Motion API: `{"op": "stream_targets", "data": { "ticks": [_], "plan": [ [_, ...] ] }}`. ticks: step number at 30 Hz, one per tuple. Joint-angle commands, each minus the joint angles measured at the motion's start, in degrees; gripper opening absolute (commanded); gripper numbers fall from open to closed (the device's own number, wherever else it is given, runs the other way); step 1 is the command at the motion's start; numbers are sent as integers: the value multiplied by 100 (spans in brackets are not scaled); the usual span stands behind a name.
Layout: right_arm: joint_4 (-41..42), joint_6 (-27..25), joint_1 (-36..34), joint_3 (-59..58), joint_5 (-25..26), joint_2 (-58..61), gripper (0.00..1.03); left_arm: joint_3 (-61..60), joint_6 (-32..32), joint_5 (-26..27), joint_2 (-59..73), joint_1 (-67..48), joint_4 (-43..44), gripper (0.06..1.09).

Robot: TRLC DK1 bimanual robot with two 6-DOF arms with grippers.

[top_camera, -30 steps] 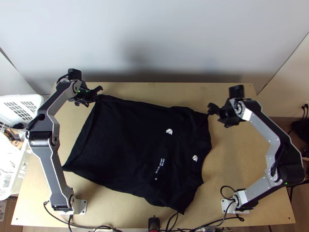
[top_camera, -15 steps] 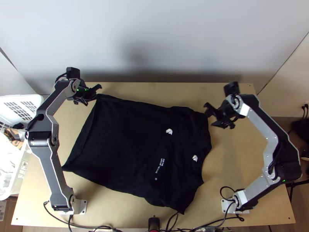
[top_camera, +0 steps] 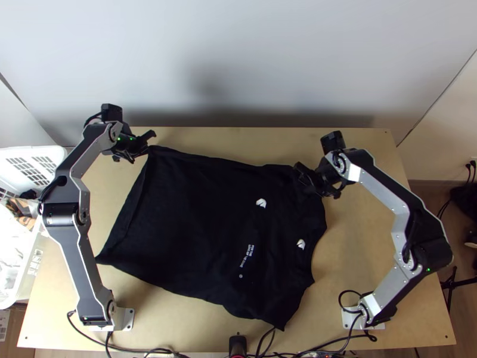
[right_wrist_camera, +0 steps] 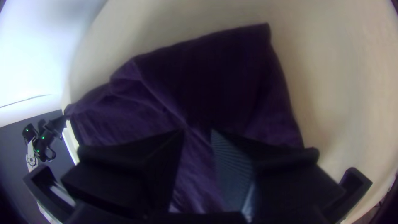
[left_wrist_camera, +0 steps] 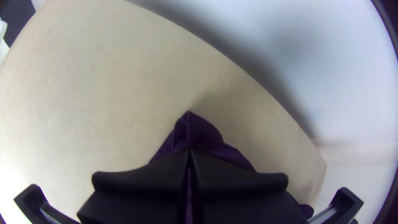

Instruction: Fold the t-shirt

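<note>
Left of t-shirt (top_camera: 185, 221), white basket (top_camera: 34, 261), near-edge cables (top_camera: 160, 350)

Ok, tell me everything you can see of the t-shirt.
The t-shirt is black, soft-looking cloth with two white marks and small white lettering, spread with light creases on the wooden table. The left gripper is shut on its far left corner, whose tip pokes out. The right gripper, open, is over its far right part.

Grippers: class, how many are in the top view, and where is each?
2: left gripper at the far left corner of the shirt, right gripper over its far right part.
</note>
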Motion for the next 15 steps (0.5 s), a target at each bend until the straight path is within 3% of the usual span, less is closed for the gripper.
{"op": "stream_targets", "data": {
  "ticks": [1, 4, 7, 10, 11, 12, 13, 15],
  "plan": [
    [1244, -18, -29, 133, 56, 340, 3, -6, 42, 7, -20, 69, -33, 9],
    [2087, 70, -55, 370, 56, 138, 3, -33, 60, 7, -12, 78, -33, 9],
    [3458, 580, -292, 344, 153, 85, 3, -68, 60, 7, 6, 60, -33, 9],
    [4680, 694, -512, 150, 1058, 217, 3, -77, 51, 7, 6, -10, -33, 9],
    [4706, 694, -565, 194, 1330, 357, 11, -77, 51, 7, 6, -19, -33, 9],
    [4610, 694, -600, 229, 1383, 454, 32, -77, 51, 7, 6, -27, -33, 9],
    [4452, 694, -617, 229, 1585, 480, 46, -77, 51, 7, -3, -27, -33, 9],
    [4267, 641, -644, 106, 1954, 401, 56, -129, 51, 16, -20, -19, -42, 9]
  ]
}}
